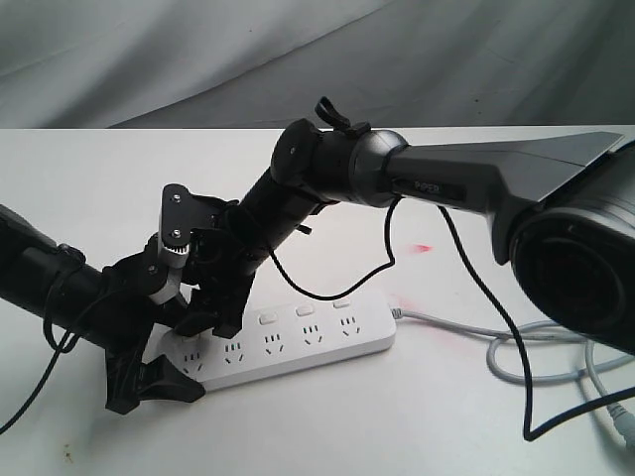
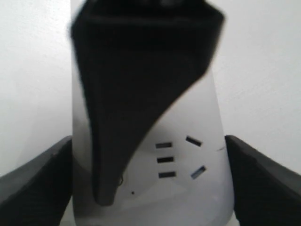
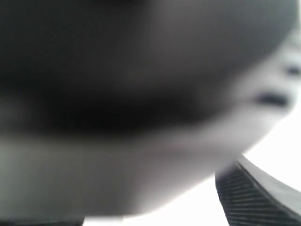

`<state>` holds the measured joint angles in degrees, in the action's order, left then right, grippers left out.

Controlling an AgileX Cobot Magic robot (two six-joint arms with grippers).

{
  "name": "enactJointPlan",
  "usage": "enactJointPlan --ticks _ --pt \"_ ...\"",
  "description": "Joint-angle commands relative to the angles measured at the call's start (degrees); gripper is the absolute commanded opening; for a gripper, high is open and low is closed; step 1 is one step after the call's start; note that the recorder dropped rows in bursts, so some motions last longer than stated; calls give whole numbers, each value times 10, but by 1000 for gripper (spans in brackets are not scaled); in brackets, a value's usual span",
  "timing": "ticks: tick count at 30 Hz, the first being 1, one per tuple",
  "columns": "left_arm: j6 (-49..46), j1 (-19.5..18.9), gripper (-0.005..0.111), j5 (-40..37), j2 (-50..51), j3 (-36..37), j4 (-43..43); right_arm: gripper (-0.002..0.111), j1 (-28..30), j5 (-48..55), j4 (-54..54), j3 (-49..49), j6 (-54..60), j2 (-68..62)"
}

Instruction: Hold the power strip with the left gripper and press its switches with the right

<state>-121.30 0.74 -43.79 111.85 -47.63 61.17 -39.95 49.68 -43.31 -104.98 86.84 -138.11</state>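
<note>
One power strip (image 1: pixel 327 342), two pincers (image 1: pixel 164 369) (image 1: pixel 211 309)

The power strip (image 1: pixel 298 347) is smooth white plastic; the fingers (image 2: pixel 33 188) are matte, textured black.

I see a white power strip (image 1: pixel 298 347), its grey cord (image 1: pixel 437 319), a white table (image 1: pixel 99 178), a red spot (image 1: pixel 424 247) centre-right.

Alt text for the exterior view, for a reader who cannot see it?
A white power strip lies on a white table, its left end held between the fingers of the left gripper. The right gripper reaches across from the right and points down at the strip near that same end. Three of its switches show uncovered, and a grey cord trails off right.
</note>
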Motion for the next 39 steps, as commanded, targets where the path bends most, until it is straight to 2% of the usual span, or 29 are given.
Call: enactJointPlan --ticks 1,8,11,15,21,25,27,32,39 --pt "13 5 0 5 1 -4 17 65 -29 -4 72 12 11 -41" --pt "13 5 0 5 1 -4 17 65 -27 -14 63 12 -12 -35" --pt "13 5 0 5 1 -4 17 65 -16 17 8 12 12 -27" --pt "13 5 0 5 1 -4 17 65 19 89 -103 12 64 -16" --pt "13 5 0 5 1 -4 17 65 64 118 -76 12 61 -3" --pt "13 5 0 5 1 -4 17 65 92 152 -174 12 121 11" --pt "13 5 0 5 1 -4 17 65 95 149 -196 12 141 12" --pt "13 5 0 5 1 -4 17 65 82 132 -167 12 145 0" --pt "13 5 0 5 1 -4 17 65 51 49 -159 12 149 -14"
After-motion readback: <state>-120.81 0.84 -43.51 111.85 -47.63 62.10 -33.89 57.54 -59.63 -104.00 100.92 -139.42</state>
